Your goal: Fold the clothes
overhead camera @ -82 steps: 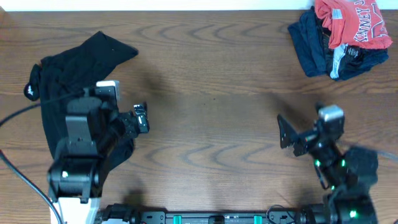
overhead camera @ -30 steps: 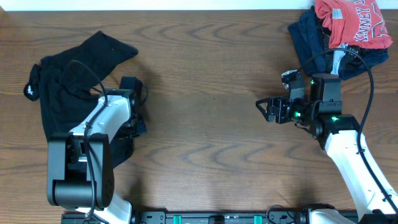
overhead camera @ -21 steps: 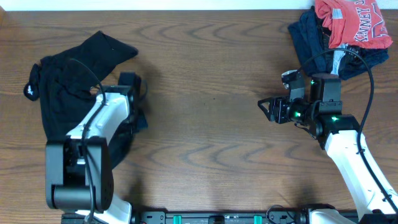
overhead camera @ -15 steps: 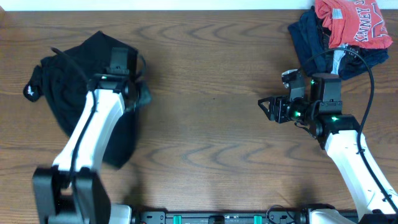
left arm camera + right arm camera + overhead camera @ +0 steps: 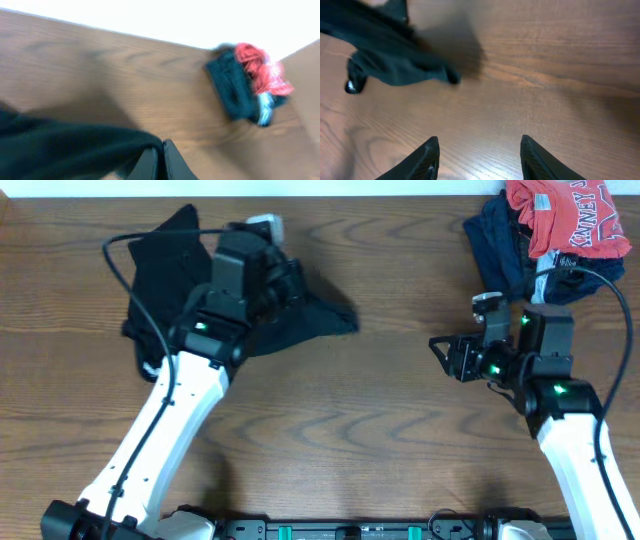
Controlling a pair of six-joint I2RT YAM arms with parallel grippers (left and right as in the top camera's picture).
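The black shirt [image 5: 165, 265] lies bunched at the table's far left, one corner [image 5: 325, 320] stretched out toward the middle. My left gripper [image 5: 298, 290] is over that stretched part. In the left wrist view its jaws [image 5: 161, 156] are pressed together, with the black fabric [image 5: 60, 150] running right into their tip. My right gripper [image 5: 441, 356] hangs over bare wood right of centre, jaws apart and nothing between them [image 5: 479, 150]. Its camera sees the shirt [image 5: 390, 60] some way ahead.
A pile of other clothes sits at the far right corner, a red shirt with white lettering [image 5: 565, 215] on top of dark navy garments [image 5: 500, 245]. The pile also shows blurred in the left wrist view [image 5: 245, 85]. Wood table [image 5: 380, 430] lies between the arms.
My left arm has swung up and to the right, dragging the black shirt with it toward the middle. The right gripper has narrowed and shifted slightly left and farther away.
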